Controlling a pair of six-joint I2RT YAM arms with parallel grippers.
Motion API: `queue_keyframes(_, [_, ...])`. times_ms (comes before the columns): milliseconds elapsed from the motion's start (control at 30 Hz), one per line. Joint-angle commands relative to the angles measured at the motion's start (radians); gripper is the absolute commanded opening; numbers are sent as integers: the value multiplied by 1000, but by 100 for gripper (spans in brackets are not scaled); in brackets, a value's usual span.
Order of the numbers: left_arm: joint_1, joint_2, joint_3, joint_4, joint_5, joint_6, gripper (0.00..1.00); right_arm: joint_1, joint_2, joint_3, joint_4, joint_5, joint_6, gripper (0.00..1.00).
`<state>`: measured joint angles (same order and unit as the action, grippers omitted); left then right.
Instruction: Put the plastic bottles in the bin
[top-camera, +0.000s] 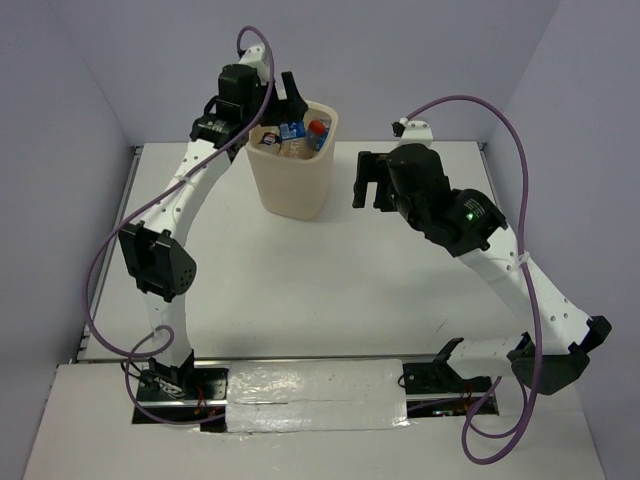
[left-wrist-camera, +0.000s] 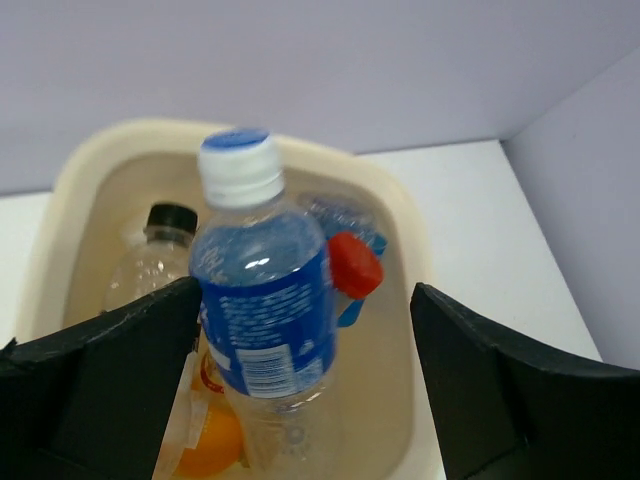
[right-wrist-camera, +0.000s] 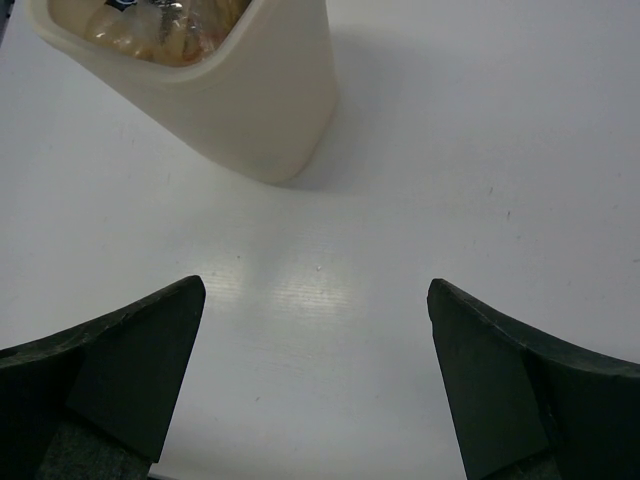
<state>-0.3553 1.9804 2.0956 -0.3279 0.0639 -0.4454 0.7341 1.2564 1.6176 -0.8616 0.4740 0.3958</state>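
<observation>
The cream bin (top-camera: 295, 190) stands at the back of the table with several plastic bottles inside. My left gripper (top-camera: 283, 97) hovers over its far rim, open. In the left wrist view the gripper (left-wrist-camera: 305, 300) straddles a blue-labelled bottle (left-wrist-camera: 265, 320) standing upright in the bin (left-wrist-camera: 400, 205), close to the left finger and clear of the right one. Around it lie a red-capped bottle (left-wrist-camera: 355, 265), a black-capped bottle (left-wrist-camera: 170, 220) and an orange one (left-wrist-camera: 205, 440). My right gripper (top-camera: 367, 180) is open and empty to the right of the bin, above bare table (right-wrist-camera: 315, 290).
The bin's wall (right-wrist-camera: 270, 110) shows at the top left of the right wrist view. Lilac walls close the table at the back and sides. A purple cable loops over each arm. A taped strip runs along the near edge (top-camera: 320, 395).
</observation>
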Motion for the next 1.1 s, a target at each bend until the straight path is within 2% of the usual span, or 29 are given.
queue_keyframes(0, [-5, -72, 133, -22, -25, 50, 99, 1, -3, 48, 0, 18, -6, 100])
queue_keyframes(100, [-7, -84, 237, -89, -38, 99, 99, -2, -14, 53, -20, 63, -20, 100])
queue_keyframes(167, [-5, -80, 340, -190, -53, 122, 99, -1, -25, 53, -45, 115, -26, 100])
queue_keyframes(233, [-5, -124, 347, -252, -59, 137, 99, -7, -41, 38, -59, 149, -22, 100])
queue_keyframes(367, [-5, -325, 94, -241, -162, 122, 99, -105, -120, -31, -68, 135, -5, 100])
queue_keyframes(400, [-5, -410, 46, -237, -176, 120, 99, -128, -133, -65, -70, 106, 1, 100])
queue_keyframes(433, [-5, -448, -45, -237, -193, 116, 99, -149, -161, -82, -73, 89, 9, 100])
queue_keyframes(533, [-2, -572, -171, -286, -286, 96, 99, -246, -207, -137, -82, 2, 32, 100])
queue_keyframes(700, [4, -698, -276, -472, -496, 31, 99, -378, -271, -251, -53, -175, 75, 100])
queue_keyframes(767, [13, -719, -325, -525, -535, -13, 100, -415, -295, -275, -31, -242, 97, 100])
queue_keyframes(900, [27, -779, -428, -588, -565, -47, 99, -423, -331, -329, 7, -293, 121, 100])
queue_keyframes(1067, [29, -798, -450, -608, -564, -62, 99, -423, -331, -354, 0, -284, 127, 100])
